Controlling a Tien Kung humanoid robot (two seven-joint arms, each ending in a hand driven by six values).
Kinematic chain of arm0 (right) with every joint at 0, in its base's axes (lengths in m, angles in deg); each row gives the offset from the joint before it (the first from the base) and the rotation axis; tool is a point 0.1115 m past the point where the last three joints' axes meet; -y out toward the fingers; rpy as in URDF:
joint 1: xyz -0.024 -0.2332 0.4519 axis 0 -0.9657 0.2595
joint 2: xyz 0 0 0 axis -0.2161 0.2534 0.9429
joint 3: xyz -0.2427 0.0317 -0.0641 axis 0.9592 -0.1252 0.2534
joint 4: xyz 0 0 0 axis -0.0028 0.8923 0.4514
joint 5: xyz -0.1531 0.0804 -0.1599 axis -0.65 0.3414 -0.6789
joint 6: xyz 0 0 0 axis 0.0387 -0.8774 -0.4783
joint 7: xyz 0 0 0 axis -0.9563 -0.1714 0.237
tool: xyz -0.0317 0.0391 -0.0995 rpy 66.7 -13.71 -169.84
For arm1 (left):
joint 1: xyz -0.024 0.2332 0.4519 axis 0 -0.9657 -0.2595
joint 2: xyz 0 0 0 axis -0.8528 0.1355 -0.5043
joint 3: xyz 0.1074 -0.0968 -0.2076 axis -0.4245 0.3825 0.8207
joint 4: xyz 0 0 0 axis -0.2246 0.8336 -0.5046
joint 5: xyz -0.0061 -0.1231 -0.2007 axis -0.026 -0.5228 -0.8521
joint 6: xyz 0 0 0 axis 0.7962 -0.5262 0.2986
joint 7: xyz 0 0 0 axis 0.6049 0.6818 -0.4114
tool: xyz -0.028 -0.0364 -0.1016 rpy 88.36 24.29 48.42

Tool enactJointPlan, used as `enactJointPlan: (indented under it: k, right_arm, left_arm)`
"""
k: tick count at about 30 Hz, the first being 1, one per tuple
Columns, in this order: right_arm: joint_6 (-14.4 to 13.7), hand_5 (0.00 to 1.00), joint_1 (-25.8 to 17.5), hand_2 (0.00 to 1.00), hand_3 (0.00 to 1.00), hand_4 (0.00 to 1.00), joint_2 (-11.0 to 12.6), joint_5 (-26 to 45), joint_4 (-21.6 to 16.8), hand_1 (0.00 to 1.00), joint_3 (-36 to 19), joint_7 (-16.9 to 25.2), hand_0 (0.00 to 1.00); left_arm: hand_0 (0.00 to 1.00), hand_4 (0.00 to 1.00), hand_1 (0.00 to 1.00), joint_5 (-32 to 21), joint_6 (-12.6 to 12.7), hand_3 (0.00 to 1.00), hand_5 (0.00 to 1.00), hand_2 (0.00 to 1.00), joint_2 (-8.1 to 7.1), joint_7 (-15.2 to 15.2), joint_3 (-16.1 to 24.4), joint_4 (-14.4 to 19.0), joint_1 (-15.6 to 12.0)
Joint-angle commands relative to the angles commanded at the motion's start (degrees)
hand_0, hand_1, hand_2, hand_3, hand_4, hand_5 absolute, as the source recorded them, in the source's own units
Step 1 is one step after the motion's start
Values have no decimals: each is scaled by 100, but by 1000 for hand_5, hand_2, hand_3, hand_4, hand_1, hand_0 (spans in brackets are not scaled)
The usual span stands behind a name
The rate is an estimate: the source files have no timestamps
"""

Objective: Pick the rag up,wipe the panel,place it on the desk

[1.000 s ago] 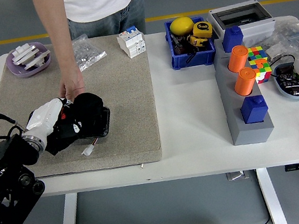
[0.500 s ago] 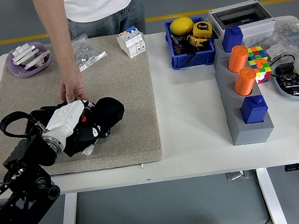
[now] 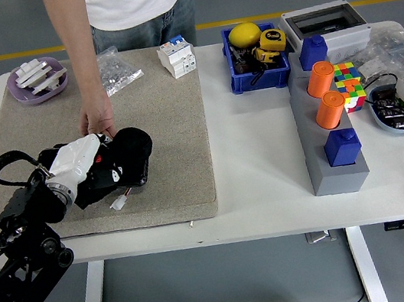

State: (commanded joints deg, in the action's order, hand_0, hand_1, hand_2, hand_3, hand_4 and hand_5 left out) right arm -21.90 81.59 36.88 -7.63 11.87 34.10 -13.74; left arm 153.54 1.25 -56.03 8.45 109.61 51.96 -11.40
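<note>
Left hand (image 3: 84, 164) pulled back leftward, clamped on black rag (image 3: 128, 151); panel (image 3: 133, 179) mostly hidden beneath. Beige mat (image 3: 159, 127) on white surface (image 3: 256, 150).

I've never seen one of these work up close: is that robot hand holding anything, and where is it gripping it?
The left hand presses a black rag onto the panel; which part it grips cannot be told. A person's hand steadies the panel's far edge.

Left hand (image 3: 100, 168) pressed down, fingers curled, gripping.
</note>
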Motion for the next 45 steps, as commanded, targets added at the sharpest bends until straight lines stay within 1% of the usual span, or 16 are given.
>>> enactJointPlan:
  k: [6,12,19,27,31,37,40,45]
  right_arm:
    - [2,614,-3,689,728,998,5,-6,0,656,-15,-2,764]
    - [2,614,-2,689,728,998,11,-12,-1,656,-26,-1,764]
    - [4,614,-1,689,728,998,14,-16,-1,656,-30,-2,764]
    - [4,614,-2,689,728,998,13,-26,-7,656,-60,-3,764]
    - [4,614,3,690,728,998,15,-31,-7,656,-69,-5,764]
    - [4,614,1,690,728,998,19,-32,-11,656,-68,-8,764]
    - [4,614,5,690,728,998,19,-35,-13,656,-66,-9,764]
    - [0,614,15,690,728,998,20,-52,-22,656,-78,-6,764]
  left_arm:
    - [263,2,451,126,-1,459,2,608,-143,20,177,-137,-58]
    - [264,2,455,229,-9,464,2,609,-319,43,347,-249,-109]
    - [265,2,456,316,-24,467,2,605,-435,69,581,-306,-144]
    - [267,2,456,395,-40,469,2,604,-574,83,829,-456,-178]
    - [268,2,455,431,-33,469,2,601,-627,77,891,-572,-172]
    - [268,2,455,471,-21,470,2,601,-660,79,1000,-654,-181]
    - [268,2,455,470,-16,470,2,601,-668,75,989,-668,-169]
    - [269,2,455,449,-24,471,2,599,-639,82,886,-634,-142]
